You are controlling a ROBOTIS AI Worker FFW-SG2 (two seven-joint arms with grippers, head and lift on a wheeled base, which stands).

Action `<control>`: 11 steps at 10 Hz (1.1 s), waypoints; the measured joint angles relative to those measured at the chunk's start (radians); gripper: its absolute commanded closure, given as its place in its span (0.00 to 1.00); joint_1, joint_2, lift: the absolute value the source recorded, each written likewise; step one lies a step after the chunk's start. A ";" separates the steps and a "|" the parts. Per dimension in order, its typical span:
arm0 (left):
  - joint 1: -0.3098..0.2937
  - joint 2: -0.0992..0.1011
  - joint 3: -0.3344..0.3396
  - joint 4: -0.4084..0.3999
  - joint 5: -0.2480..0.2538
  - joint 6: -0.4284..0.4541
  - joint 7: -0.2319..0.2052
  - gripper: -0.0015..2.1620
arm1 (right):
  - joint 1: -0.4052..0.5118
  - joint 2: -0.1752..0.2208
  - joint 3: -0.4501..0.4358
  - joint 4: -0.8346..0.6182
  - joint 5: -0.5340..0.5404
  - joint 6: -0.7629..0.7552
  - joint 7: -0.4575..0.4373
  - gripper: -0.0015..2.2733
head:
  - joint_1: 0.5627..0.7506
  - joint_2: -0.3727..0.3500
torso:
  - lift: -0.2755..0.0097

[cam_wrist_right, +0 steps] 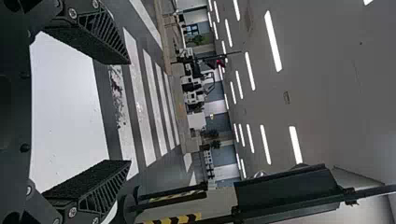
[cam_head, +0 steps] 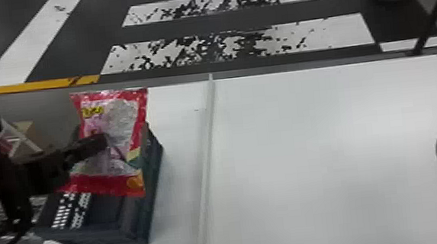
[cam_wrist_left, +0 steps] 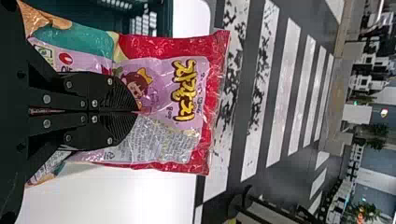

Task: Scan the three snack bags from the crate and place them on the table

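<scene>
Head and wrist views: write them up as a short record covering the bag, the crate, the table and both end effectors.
held item: snack bag, red-edged
held by: left end effector, fingers shut on it
bag location: over the crate in the head view
crate: dark, at the table's left end
table: white, with a raised strip right of the crate
right end effector: open, nothing between its fingers
</scene>
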 measured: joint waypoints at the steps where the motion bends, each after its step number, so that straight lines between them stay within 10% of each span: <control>1: -0.016 -0.025 -0.032 -0.009 0.024 0.031 -0.009 0.95 | -0.009 0.000 -0.001 0.000 -0.001 0.011 0.000 0.06 | 0.70 0.59 | 0.75; 8: -0.173 -0.186 -0.440 0.158 -0.113 -0.020 -0.007 0.95 | -0.085 0.016 -0.080 0.031 -0.072 0.105 0.000 0.06 | 0.70 0.18 | 0.75; 11: -0.221 -0.207 -0.550 0.355 -0.111 -0.239 0.011 0.95 | -0.089 0.033 -0.098 0.039 -0.069 0.109 0.000 0.06 | 0.70 0.07 | 0.75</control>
